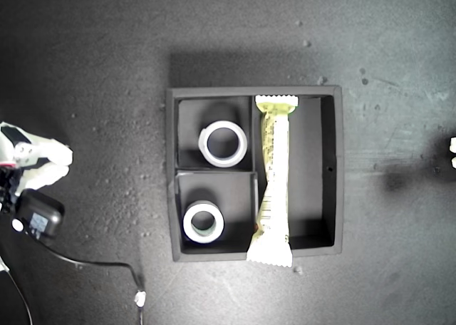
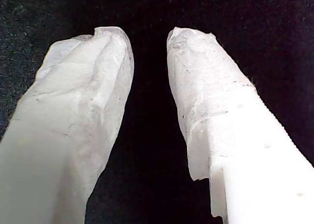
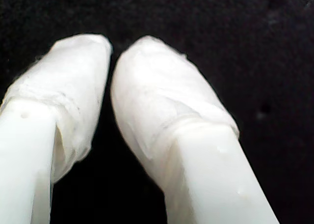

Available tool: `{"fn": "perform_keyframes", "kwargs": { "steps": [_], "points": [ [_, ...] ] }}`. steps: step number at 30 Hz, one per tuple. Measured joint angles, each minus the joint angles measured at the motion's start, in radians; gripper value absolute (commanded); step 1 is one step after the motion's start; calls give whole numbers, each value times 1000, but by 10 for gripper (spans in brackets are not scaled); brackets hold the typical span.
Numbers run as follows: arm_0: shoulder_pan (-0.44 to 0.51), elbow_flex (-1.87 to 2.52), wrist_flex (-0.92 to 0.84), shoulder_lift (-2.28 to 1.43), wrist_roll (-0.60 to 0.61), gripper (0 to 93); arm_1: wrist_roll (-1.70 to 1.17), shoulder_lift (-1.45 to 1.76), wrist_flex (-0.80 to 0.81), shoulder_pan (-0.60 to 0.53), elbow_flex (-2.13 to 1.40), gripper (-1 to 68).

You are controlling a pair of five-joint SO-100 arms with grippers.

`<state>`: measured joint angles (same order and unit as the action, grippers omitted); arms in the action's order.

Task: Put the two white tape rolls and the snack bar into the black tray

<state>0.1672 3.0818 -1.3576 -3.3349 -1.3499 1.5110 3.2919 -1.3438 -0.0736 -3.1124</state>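
The black tray sits in the middle of the exterior view. One white tape roll lies flat in its upper small compartment and the other tape roll in the lower one. The snack bar lies along the long compartment, its lower crimped end resting over the tray's front wall. My first gripper is open over bare dark surface, with nothing between its fingers. My second gripper is shut on nothing, tips nearly touching. The wrist views do not show which arm is which.
One arm's white fingers reach in at the exterior view's left edge, with a black box and its cable beside them. A sliver of the other arm shows at the right edge. A dark speckled tabletop surrounds the tray.
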Motion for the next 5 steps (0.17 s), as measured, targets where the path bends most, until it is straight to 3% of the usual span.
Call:
{"fn": "perform_keyframes", "kwargs": {
  "steps": [5],
  "points": [
    [0, 0, 0, 0, 0, 2, 0, 0, 0, 0, 0, 46]
  ]
}}
